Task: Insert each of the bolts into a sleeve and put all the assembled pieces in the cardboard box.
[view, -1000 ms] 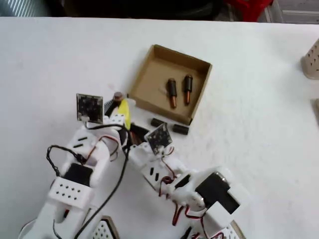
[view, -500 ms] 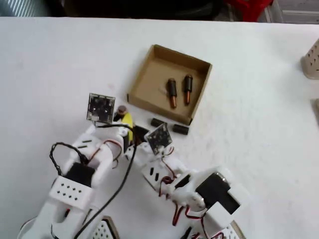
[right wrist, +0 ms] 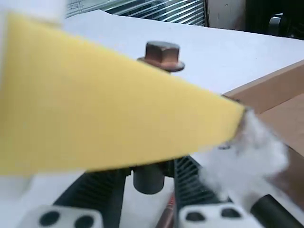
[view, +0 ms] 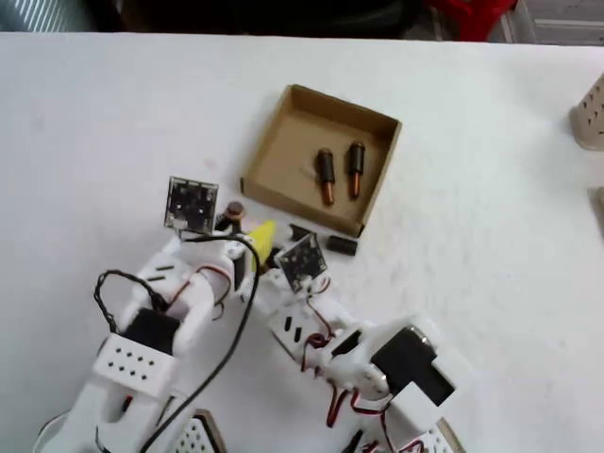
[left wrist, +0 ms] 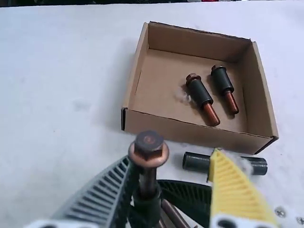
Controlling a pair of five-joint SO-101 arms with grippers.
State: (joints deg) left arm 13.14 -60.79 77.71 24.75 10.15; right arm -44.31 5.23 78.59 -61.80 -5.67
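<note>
A: One bolt (left wrist: 148, 147) stands head-up in a sleeve (right wrist: 148, 183), left of centre in the high view. Right gripper (right wrist: 149, 173) is clamped on that sleeve. Left gripper (left wrist: 171, 159) has its fingers apart: grey one against the bolt, yellow one clear.
B: Handling?
A: My read: rigid metal in a hard, smooth sleeve. Dense for its size, nothing to crush, but round and probably slippery. Grip across the sleeve's middle and keep the head up, or the bolt may slide out.
B: Farther out?
A: Two loose sleeves (view: 342, 245) lie on the table (view: 472, 283) just in front of the cardboard box (left wrist: 190, 132). Box sits in the upper middle of the frame, with two assembled pieces (left wrist: 202, 97) side by side on its floor.
</note>
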